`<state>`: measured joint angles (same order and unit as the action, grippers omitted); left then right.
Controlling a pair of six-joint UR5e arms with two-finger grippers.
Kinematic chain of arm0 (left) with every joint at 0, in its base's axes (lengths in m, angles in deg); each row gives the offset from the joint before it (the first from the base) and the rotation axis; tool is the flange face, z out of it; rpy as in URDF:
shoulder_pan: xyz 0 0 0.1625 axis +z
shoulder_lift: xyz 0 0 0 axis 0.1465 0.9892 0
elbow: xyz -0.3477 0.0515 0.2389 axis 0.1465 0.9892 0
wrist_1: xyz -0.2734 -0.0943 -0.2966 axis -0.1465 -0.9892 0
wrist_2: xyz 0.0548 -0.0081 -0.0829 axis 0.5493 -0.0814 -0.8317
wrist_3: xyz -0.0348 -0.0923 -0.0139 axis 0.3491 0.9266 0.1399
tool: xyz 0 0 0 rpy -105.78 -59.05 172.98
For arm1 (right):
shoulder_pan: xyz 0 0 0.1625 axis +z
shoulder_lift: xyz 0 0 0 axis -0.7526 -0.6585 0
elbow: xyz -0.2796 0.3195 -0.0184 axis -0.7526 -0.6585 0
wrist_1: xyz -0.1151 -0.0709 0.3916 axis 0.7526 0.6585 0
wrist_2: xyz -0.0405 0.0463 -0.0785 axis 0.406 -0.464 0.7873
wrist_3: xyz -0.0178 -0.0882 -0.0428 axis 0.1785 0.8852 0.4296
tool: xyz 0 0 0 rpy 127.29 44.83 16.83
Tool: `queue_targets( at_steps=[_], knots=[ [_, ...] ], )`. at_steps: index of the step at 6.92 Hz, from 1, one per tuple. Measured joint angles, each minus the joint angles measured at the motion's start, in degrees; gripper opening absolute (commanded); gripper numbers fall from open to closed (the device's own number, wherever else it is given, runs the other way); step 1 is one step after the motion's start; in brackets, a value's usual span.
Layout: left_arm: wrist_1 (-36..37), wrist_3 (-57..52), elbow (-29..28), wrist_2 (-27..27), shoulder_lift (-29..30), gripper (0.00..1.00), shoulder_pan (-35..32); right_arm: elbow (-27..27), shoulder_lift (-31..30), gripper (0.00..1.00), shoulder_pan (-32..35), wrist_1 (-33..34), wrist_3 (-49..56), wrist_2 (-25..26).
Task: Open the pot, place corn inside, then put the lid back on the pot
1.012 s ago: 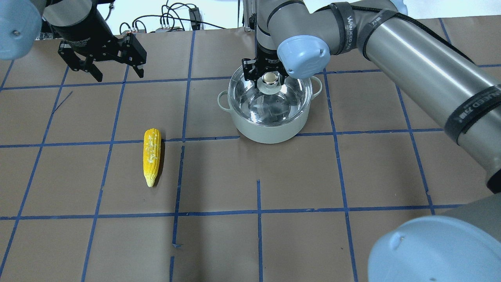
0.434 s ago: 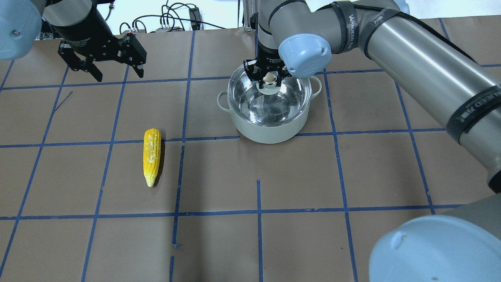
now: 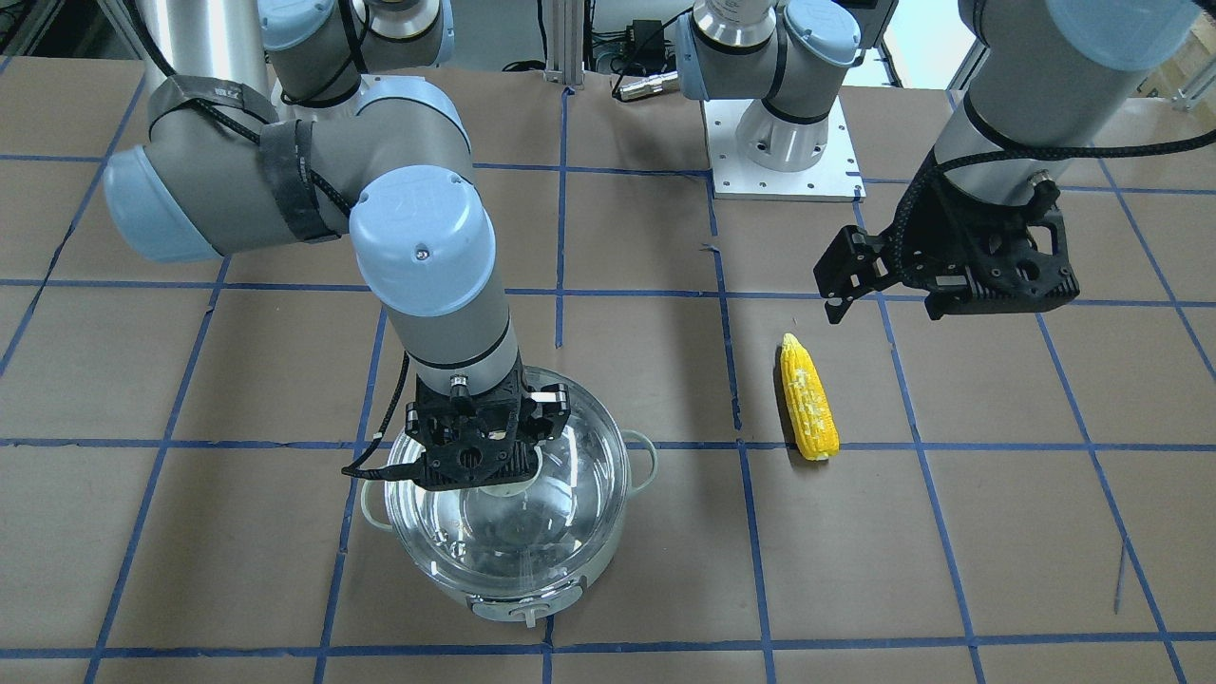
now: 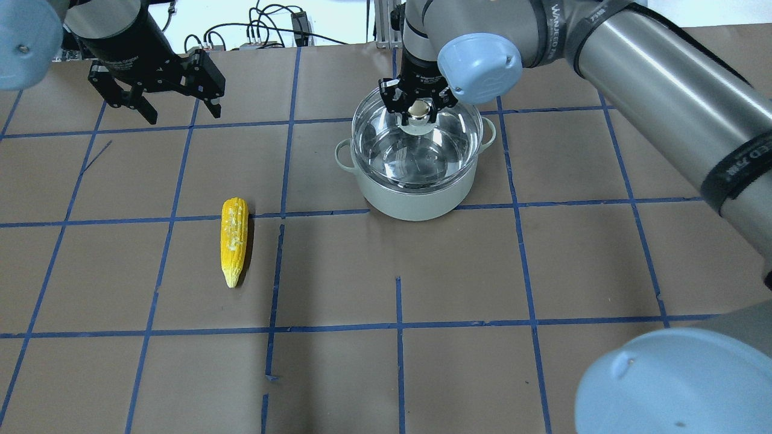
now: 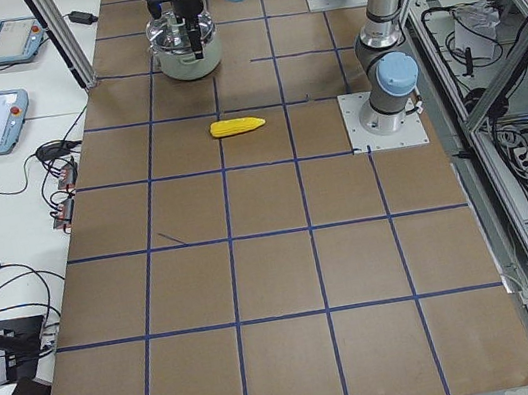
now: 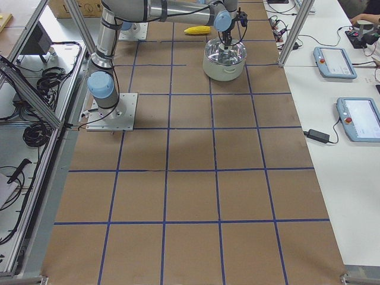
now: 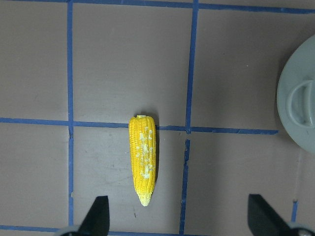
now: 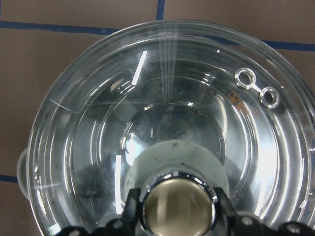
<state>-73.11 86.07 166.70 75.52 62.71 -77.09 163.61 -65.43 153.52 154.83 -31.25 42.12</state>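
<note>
The pot [image 4: 416, 204] stands on the table at the back centre, pale grey-white outside. My right gripper [image 4: 418, 110] is shut on the round metallic knob [image 8: 177, 204] of the clear glass lid [image 4: 416, 150] and holds the lid slightly above the pot's rim. The wrist view looks down through the lid [image 8: 197, 98] into the steel pot. The yellow corn [image 4: 234, 240] lies on the table to the pot's left, its tip pointing toward the robot. My left gripper [image 4: 181, 114] is open and empty, hovering at the back left, away from the corn [image 7: 142, 160].
Brown paper with blue tape grid lines covers the table [image 4: 398, 301]. Cables [image 4: 265, 30] lie beyond its far edge. The arm bases [image 3: 784, 152] stand on a white plate. Screens [image 6: 356, 119] lie on a side bench.
My right gripper has risen with the lid in its grip, so the lid has come up off the pot's rim. The left gripper and the corn have not moved.
</note>
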Motion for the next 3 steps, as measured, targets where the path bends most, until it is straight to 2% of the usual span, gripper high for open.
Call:
queue_targets(
  at_steps=[3],
  knots=[
    [0.0, -0.22, -0.03, 0.09, 0.13, 1.0, 0.08, -6.65, -1.04, 0.39, -3.7, -9.65, 4.02, 0.35]
  ],
)
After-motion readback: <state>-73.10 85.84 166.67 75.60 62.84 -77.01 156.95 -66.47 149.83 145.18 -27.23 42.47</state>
